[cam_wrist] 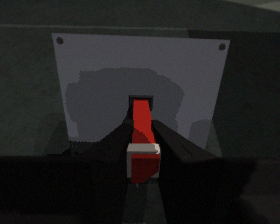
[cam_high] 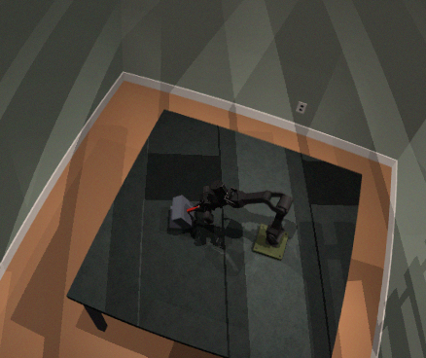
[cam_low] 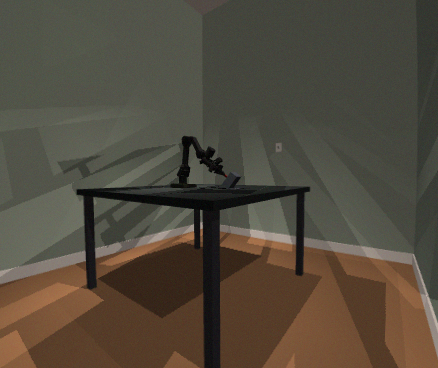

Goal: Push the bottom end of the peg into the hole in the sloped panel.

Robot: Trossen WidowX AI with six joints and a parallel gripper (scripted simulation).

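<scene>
The fingers gripped the red peg (cam_high: 193, 209) (cam_low: 225, 175) (cam_wrist: 142, 120), already picked up, its far end at the hole (cam_wrist: 141, 97) beyond them; seating and release apparently remained.

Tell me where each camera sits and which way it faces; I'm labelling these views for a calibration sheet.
Top: high above the table, looking down; whole arm shows.
Exterior: off beyond a table corner, around tabletop height, facing a room corner; whole arm, small.
Wrist: on the arm near the gripper, looking past its dark fingers at the sloped panel.
Top and exterior share table, arm and panel.
</scene>
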